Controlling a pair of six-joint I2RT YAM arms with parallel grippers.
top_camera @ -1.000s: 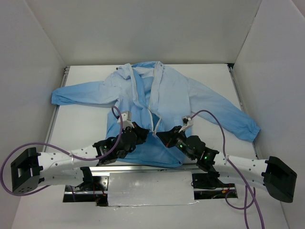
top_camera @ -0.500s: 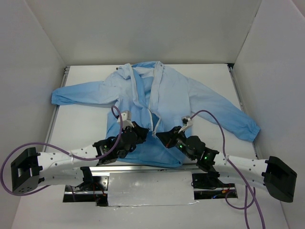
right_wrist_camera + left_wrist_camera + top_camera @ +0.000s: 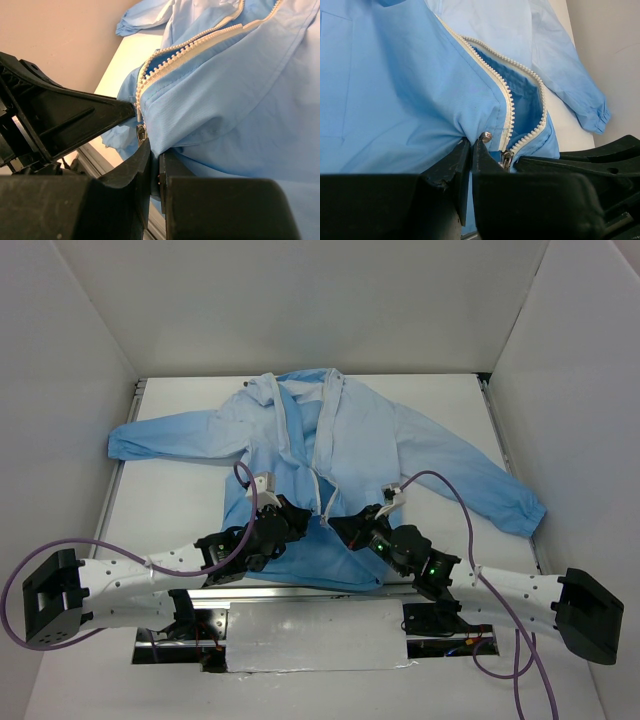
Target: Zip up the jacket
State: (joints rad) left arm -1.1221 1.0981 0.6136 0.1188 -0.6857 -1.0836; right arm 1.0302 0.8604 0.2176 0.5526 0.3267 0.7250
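Top external view first, from my end of the table [image 3: 180,490]: the left gripper [image 3: 300,518] and right gripper [image 3: 340,525] meet tip to tip at the near hem of the jacket [image 3: 350,440]; on the left wrist camera the left gripper [image 3: 471,145] has its fingers pressed together on a bunch of hem fabric just beside a metal stud [image 3: 485,136], with the zipper slider [image 3: 507,159] immediately to its right; on the right wrist camera the right gripper [image 3: 155,155] is likewise clamped on the opposite panel's hem, the zipper slider [image 3: 141,132] just above its tips; beyond the slider the white teeth part into a V; the jacket lies flat, long axis running away from me, collar at the far end, sleeves spread left and right.
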